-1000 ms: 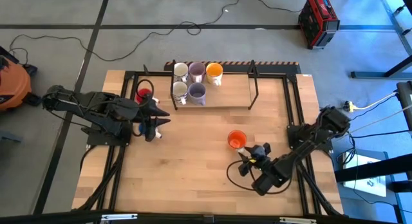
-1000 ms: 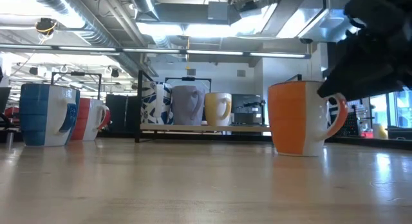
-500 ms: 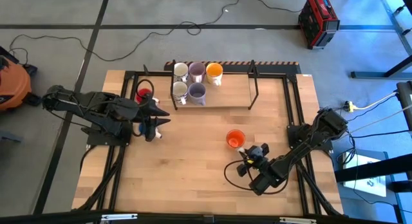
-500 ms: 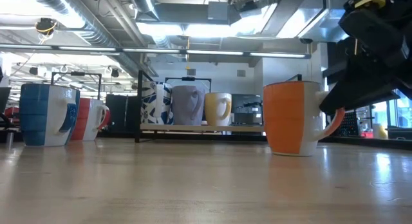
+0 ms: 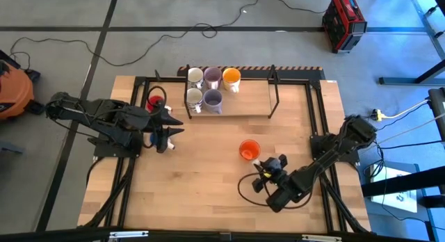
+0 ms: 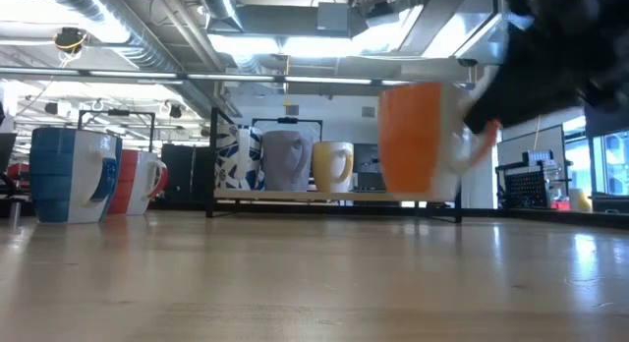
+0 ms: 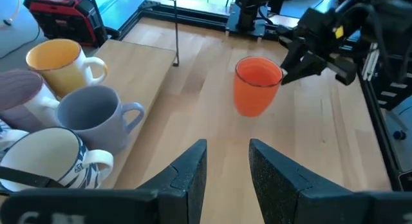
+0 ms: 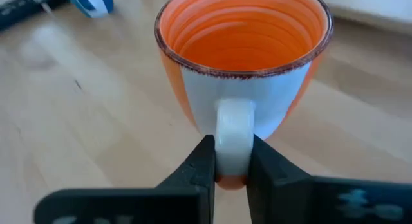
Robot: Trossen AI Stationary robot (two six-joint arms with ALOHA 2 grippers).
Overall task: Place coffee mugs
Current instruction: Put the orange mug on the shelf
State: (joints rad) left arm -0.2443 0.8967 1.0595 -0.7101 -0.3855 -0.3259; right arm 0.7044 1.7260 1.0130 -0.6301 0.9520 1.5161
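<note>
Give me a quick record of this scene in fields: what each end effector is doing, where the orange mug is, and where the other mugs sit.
right end effector: shut on the white handle of the orange mug
orange mug height: lifted off the table, upright, per the low view
left end effector: empty, waiting at the table's left side, fingers apart
mugs on the rack: five, two cream, two lavender, one yellow-orange
red mug: on the table left of the rack
blue mug: standing on the table beside the red one

mugs: 8 | arms: 2 | rack: 1
</note>
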